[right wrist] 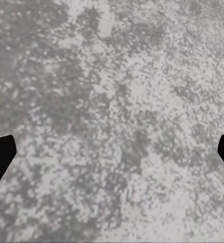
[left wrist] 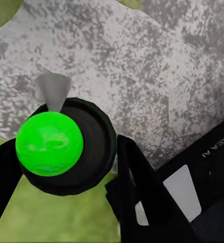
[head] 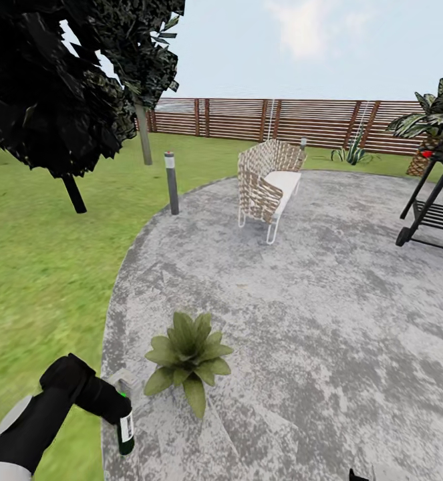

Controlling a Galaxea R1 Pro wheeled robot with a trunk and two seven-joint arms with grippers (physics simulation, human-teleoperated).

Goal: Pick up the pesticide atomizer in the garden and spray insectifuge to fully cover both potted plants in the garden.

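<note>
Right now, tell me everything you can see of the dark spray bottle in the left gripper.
The pesticide atomizer is a small dark green-black bottle with a pale label on its side, hanging roughly upright below the left gripper, which is shut on its top. In the left wrist view a bright green dot covers its round dark head, with a grey cone at its rim. It is held over the grey patio's edge, beside a green leafy potted plant, not touching it.

left end effector (head: 117, 404): clamped, low | right end effector (right wrist: 112, 147): fingers spread
</note>
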